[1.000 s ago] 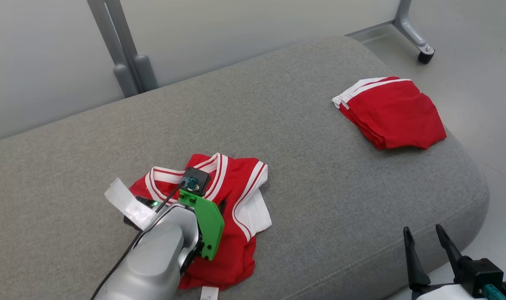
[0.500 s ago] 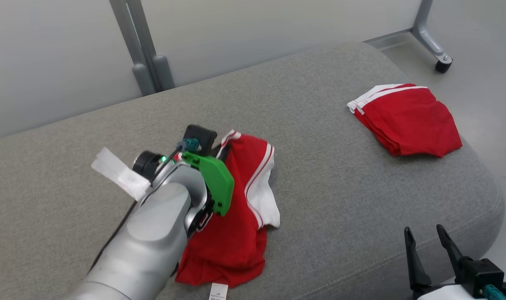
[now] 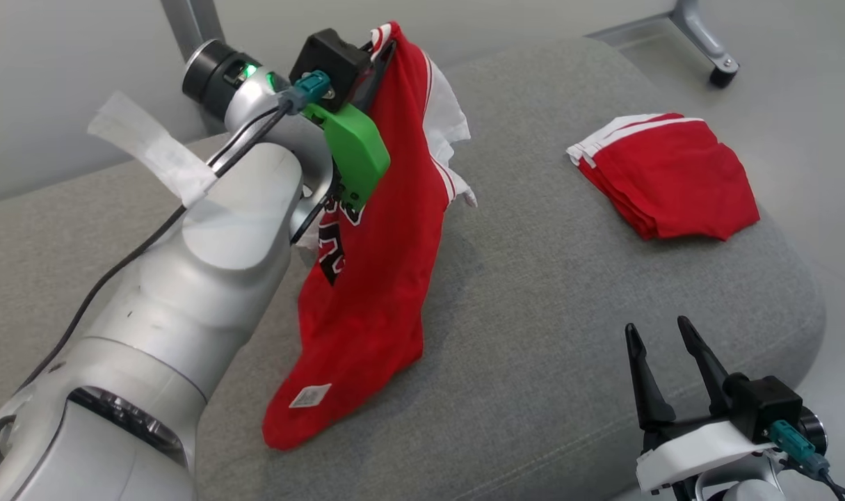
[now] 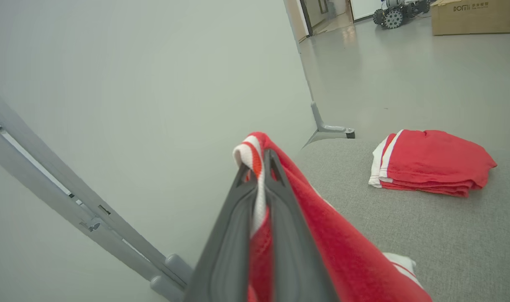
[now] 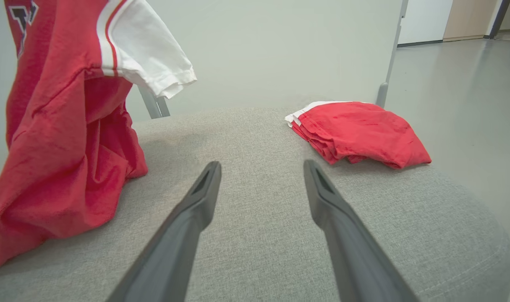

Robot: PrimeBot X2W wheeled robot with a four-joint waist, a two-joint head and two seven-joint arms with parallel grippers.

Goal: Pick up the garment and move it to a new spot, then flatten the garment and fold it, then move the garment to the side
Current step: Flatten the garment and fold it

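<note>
A grey fabric cushion (image 3: pixel 533 313) fills the foreground, backed by a pale partition (image 4: pixel 154 84) on grey metal posts (image 4: pixel 70 201). Beyond it, bare floor (image 4: pixel 406 75) runs to a cardboard box (image 4: pixel 475 16). The left gripper (image 4: pixel 258 161) is clamped on the striped trim of the red jersey (image 3: pixel 373 264), which hangs at the left with its hem on the cushion. A folded red garment (image 3: pixel 672 177) lies far right. The right gripper (image 3: pixel 658 324) sits near right, its 2 fingers spread and empty. The left arm (image 3: pixel 206 264) hides part of the jersey's black lettering, and its label (image 3: pixel 309 395) is unreadable.
</note>
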